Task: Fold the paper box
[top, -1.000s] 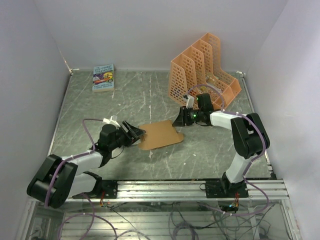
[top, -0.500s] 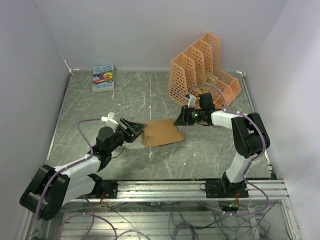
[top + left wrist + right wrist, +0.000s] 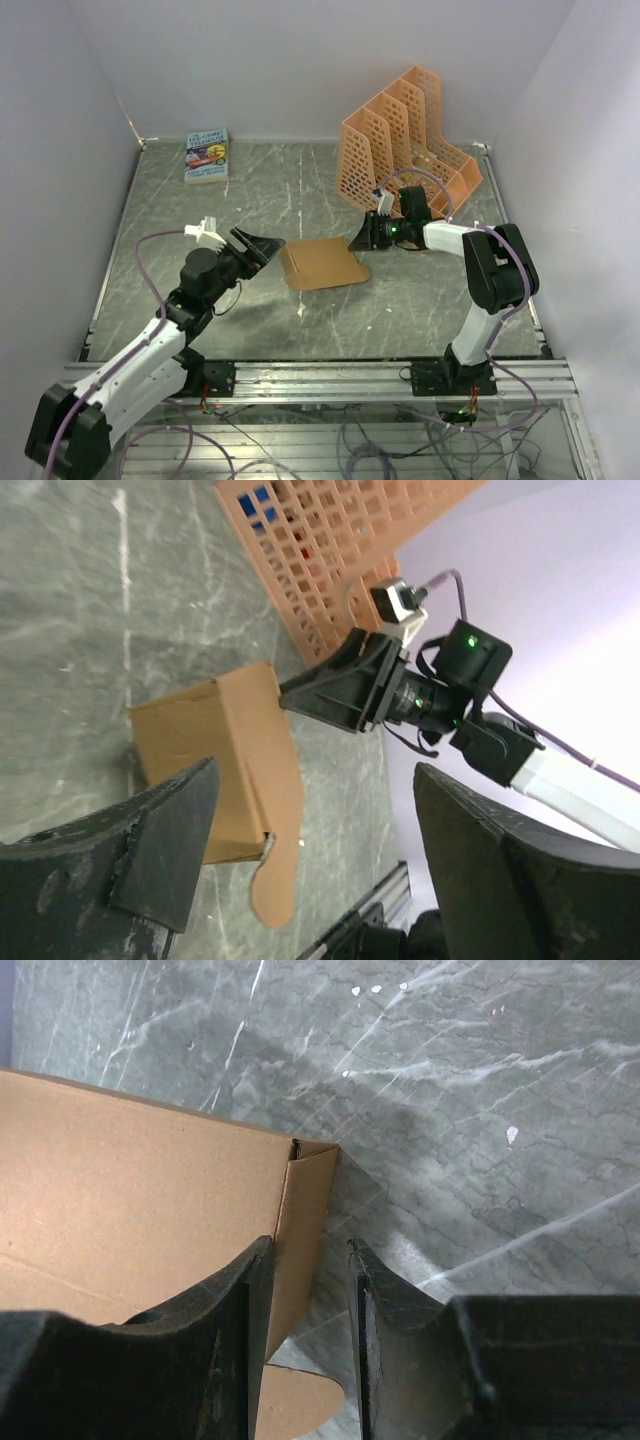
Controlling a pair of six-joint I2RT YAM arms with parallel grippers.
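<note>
The tan paper box (image 3: 320, 263) lies mid-table, mostly flat, with its left edge creased upward. In the left wrist view it (image 3: 215, 750) shows a raised panel and a rounded tab at the near end. My left gripper (image 3: 262, 245) is open and empty, just left of the box and apart from it (image 3: 315, 780). My right gripper (image 3: 362, 238) is at the box's far right corner. In the right wrist view its jaws (image 3: 310, 1250) straddle a thin upright side wall of the box (image 3: 130, 1180). One finger touches the cardboard; a gap shows at the other.
An orange perforated file rack (image 3: 410, 140) stands at the back right, just behind the right gripper, and also shows in the left wrist view (image 3: 320, 550). A small colourful book (image 3: 207, 155) lies at the back left. Grey walls close in the table.
My left gripper was at the box's left edge and has drawn back up and to the left. The box's left edge now stands creased up. The right gripper has barely moved.
</note>
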